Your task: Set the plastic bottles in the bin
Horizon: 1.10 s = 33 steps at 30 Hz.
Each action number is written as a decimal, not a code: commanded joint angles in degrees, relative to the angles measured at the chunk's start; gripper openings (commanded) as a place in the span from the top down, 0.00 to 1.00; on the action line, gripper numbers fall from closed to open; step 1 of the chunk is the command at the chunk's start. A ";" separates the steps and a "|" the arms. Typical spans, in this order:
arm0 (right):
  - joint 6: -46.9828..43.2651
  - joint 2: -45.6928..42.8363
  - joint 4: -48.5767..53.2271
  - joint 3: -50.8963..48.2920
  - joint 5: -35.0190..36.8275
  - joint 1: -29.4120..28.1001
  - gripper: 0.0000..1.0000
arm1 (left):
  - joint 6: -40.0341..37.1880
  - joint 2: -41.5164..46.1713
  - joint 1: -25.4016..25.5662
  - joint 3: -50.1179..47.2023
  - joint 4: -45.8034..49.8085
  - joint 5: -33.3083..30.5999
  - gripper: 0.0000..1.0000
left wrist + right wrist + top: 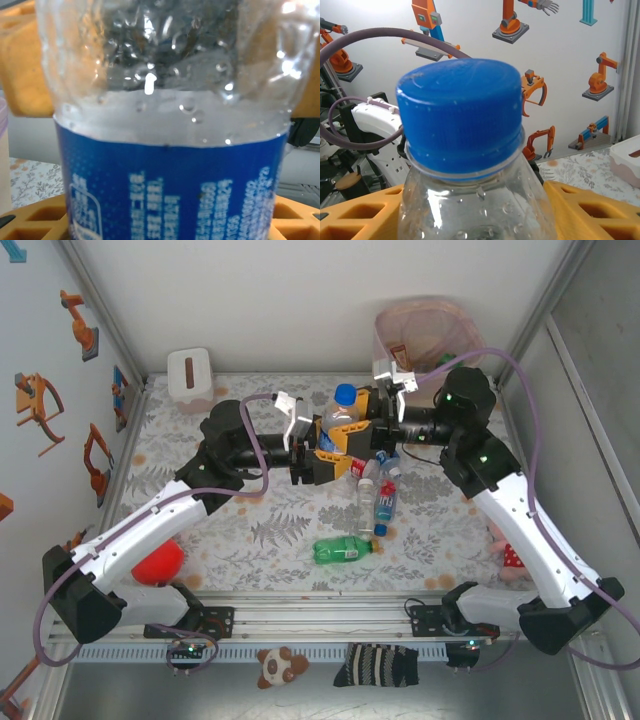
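From where I stand, the left gripper (333,445) is clamped on a blue-capped bottle (343,405), held upright over the middle of the table. The right gripper (364,417) straddles the same bottle near its neck, though I cannot tell whether it truly grips. The bin (420,306) stands at about two o'clock from that bottle, with more bottles (380,495) lying at five o'clock and a green bottle (345,548) at six.

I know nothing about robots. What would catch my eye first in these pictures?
Mid-table, the left fingers and right fingers flank one upright blue-capped bottle. Just in front of it, a few clear bottles lie on the floral table, with a green bottle on its side nearer the camera. The pink bin stands at the far right corner.
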State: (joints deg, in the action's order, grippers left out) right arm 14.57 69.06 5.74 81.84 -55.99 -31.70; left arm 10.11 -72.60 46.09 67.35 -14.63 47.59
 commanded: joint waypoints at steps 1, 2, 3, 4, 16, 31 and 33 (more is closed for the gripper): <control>0.87 -0.20 -1.17 2.17 1.99 -0.20 0.40 | 0.09 1.27 0.22 -0.02 -2.23 0.86 0.38; 0.84 -0.44 -1.24 2.15 2.31 -0.13 0.41 | -0.06 1.56 0.23 -0.20 -2.20 0.60 0.37; 0.88 -0.41 -1.30 2.12 2.56 -0.15 0.42 | -0.19 1.86 0.15 -0.33 -2.19 0.30 0.36; 0.94 -0.46 -1.34 2.26 2.55 -0.18 0.42 | -0.34 2.17 0.14 -0.60 -2.08 -0.15 0.36; -0.41 -0.33 3.48 5.20 9.90 0.02 0.50 | -3.08 5.70 -0.34 -2.53 1.55 -5.25 0.22; 11.74 9.69 4.91 16.95 23.86 17.10 0.50 | -5.73 11.36 -1.32 -6.82 7.53 -13.86 0.21; 14.83 12.14 4.97 18.82 25.92 20.05 0.51 | -5.46 11.47 -1.34 -7.05 7.68 -14.36 0.21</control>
State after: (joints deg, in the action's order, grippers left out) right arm 23.59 79.13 11.31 97.65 -35.20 -14.70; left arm 5.58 -61.89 44.95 61.23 -7.92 34.68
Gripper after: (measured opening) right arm 0.519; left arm 0.790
